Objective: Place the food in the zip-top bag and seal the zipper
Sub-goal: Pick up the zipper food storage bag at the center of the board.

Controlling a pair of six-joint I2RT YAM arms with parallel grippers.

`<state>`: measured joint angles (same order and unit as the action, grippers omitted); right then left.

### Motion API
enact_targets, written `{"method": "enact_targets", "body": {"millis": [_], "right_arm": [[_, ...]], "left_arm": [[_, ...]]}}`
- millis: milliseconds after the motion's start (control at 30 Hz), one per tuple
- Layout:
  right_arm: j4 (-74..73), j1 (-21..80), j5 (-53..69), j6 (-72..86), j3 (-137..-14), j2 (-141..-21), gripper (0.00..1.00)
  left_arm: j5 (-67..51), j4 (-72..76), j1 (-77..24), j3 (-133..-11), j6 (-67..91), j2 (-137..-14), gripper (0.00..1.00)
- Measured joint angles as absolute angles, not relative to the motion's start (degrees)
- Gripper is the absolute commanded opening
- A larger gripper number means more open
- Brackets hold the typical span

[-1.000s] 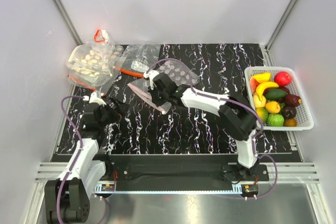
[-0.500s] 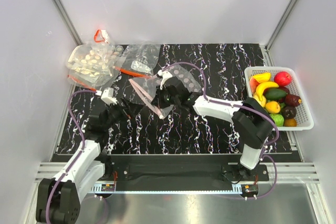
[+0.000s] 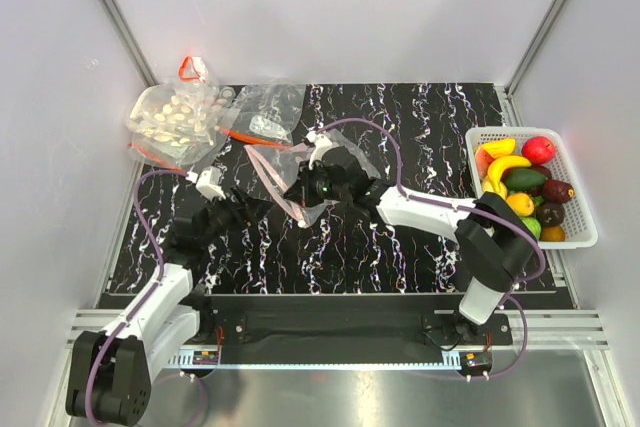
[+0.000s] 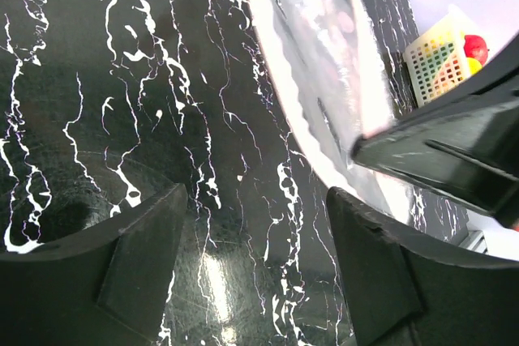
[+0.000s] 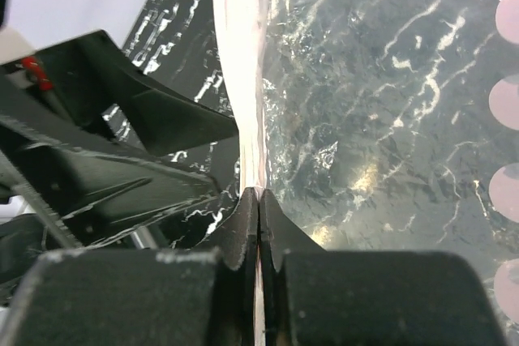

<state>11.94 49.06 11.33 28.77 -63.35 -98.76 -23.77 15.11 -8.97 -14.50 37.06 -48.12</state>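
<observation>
The black, white-veined desk carried everything, with a white mesh basket at its right edge. The zip-top bag sat left of the middle, lifted off the desk by one end of its mouth, its clear dotted body sagging behind. Two other clear bags lay at the far left corner, one filled with pale pieces and a smaller one beside it. The right gripper reached across from the right, its fingers pressed fully together on the bag's mouth strip. The left gripper sat just beside the bag's near edge with its fingers spread wide and nothing between them; in its wrist view the bag hung ahead of it, apart from both fingers. The food was all piled in the basket, well apart from the bag. The zipper ran as a pale reddish band up from the right gripper's closed tips.
</observation>
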Motion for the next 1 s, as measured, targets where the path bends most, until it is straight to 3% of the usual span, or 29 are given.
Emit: {"method": "enact_targets", "body": {"millis": [500,667,767,800,933,1000], "right_arm": [[12.82,50.28,13.15,28.91,-61.06,-96.99,0.00],[12.91,51.16,13.26,28.27,-60.42,-95.81,0.00],[13.34,52.34,13.50,27.31,-59.68,-94.54,0.00],[13.72,52.84,13.65,26.87,-59.42,-94.13,0.00],[14.41,54.52,14.17,25.71,-58.41,-92.53,0.00],[14.74,54.96,14.31,25.36,-57.93,-92.09,0.05]], "left_arm": [[-23.79,16.43,-9.04,-14.50,36.86,-46.70,0.73],[-23.77,16.40,-9.04,-14.50,36.62,-46.52,0.66],[-23.77,16.34,-9.06,-14.50,36.56,-47.31,0.55],[-23.77,16.32,-9.08,-14.50,36.47,-47.40,0.46],[-23.77,16.34,-9.08,-14.50,36.36,-47.27,0.28],[-23.75,16.32,-9.08,-14.50,36.14,-46.98,0.22]]}}
